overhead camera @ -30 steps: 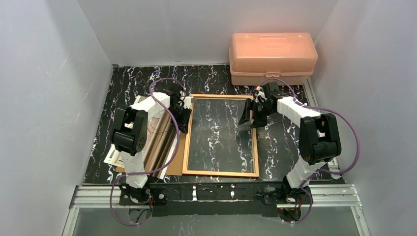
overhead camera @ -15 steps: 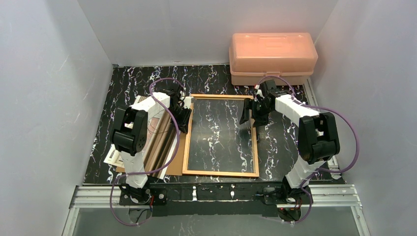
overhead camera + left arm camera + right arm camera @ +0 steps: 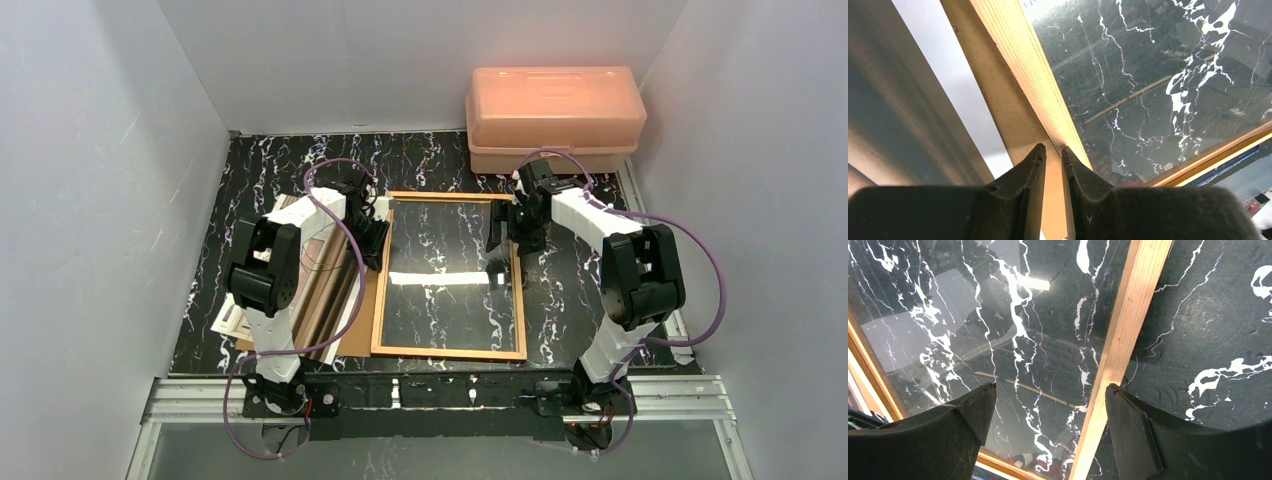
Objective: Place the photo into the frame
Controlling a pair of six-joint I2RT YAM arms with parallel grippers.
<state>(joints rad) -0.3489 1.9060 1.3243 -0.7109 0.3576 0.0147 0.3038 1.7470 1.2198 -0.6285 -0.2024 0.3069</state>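
Note:
The orange-brown frame [image 3: 450, 352] lies flat mid-table with a clear pane [image 3: 450, 310] inside it, and the marble shows through. The photo [image 3: 325, 295], with beige and brown bands, lies left of the frame, partly under my left arm. My left gripper [image 3: 378, 235] is low at the frame's left rail [image 3: 1033, 65]. Its jaws [image 3: 1053, 150] are nearly together with nothing seen between them. My right gripper [image 3: 508, 232] is open near the far right corner. In the right wrist view it [image 3: 1050, 386] straddles the right rail [image 3: 1128, 325], one finger over the pane [image 3: 998, 340].
A pink plastic box [image 3: 555, 115] stands at the back right, just beyond my right gripper. A brown backing board [image 3: 362, 315] lies under the photo beside the frame's left rail. A white sheet [image 3: 228, 318] sticks out at the near left. Walls close in on three sides.
My right gripper has moved a little farther back along the frame's right rail. A bright band of glare now crosses the pane. The left arm has not moved.

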